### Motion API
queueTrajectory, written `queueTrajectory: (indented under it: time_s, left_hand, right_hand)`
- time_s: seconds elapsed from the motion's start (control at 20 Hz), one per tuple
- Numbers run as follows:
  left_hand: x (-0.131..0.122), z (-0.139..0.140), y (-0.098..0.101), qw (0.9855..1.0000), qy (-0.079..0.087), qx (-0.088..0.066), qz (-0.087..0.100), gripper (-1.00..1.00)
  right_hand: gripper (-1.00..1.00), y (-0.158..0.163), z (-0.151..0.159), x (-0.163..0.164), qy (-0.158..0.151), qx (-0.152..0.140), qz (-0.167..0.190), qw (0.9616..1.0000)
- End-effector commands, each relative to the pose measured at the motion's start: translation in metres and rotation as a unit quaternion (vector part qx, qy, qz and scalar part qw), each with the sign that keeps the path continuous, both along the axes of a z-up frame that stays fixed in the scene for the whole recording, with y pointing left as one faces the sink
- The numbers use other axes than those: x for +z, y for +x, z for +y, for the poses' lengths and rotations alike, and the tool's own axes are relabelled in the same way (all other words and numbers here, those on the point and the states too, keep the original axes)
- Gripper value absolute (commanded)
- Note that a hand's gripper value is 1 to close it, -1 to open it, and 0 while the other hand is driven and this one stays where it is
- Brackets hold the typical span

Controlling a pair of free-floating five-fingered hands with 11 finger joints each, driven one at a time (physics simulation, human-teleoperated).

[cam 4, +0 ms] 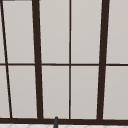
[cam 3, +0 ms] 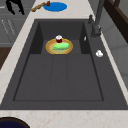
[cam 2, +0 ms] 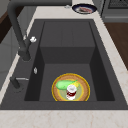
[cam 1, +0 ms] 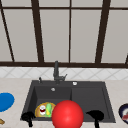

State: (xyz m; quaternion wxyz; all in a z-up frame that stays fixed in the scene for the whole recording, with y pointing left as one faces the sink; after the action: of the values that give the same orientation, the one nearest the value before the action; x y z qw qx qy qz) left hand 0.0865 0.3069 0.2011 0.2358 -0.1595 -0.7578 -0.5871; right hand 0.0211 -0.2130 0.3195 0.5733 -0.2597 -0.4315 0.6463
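Left hand curled, holding nothing | right hand curled, holding nothing | glossy red ball between | round yellow-rimmed plate in matte sink

Front and both side views share the sink.

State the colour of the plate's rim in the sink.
Yellow rim on the plate, clearest in the left side view.

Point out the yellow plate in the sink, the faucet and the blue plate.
yellow plate (cam 2: 84, 93), left side view, bare right rim.
faucet (cam 1: 56, 71), front view, upright stem.
blue plate (cam 1: 5, 101), front view, middle of its face.
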Motion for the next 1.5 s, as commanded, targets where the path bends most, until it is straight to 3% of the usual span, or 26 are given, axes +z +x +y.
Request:
queueTrajectory:
  time_s: [0.0,0.4,0.85,1.05,1.35,1.45]
  left_hand:
    - [0.000,0.000,0.000,1.0000,0.000,0.000,0.000,0.00]
    - [0.000,0.000,0.000,1.0000,0.000,0.001,-0.001,0.00]
    - [0.000,0.000,0.000,1.0000,0.000,0.002,-0.002,0.00]
    - [0.000,0.000,0.000,1.0000,0.000,0.002,-0.002,0.00]
    - [0.000,0.000,0.000,1.0000,0.000,0.003,-0.002,0.00]
    - [0.000,0.000,0.000,1.0000,0.000,0.003,-0.002,0.00]
  right_hand:
    - [-1.00,0.010,0.000,0.000,0.003,0.021,-0.022,0.9995]
    - [-1.00,0.029,0.004,0.000,0.010,0.024,-0.087,0.9959]
    - [-1.00,0.094,0.035,-0.003,0.004,0.010,-0.128,0.9917]
    - [-1.00,0.121,0.048,-0.003,0.007,0.009,-0.162,0.9867]
    - [-1.00,0.160,0.060,0.005,0.008,0.006,-0.217,0.9762]
    - [-1.00,0.175,0.065,0.008,0.013,0.006,-0.223,0.9747]
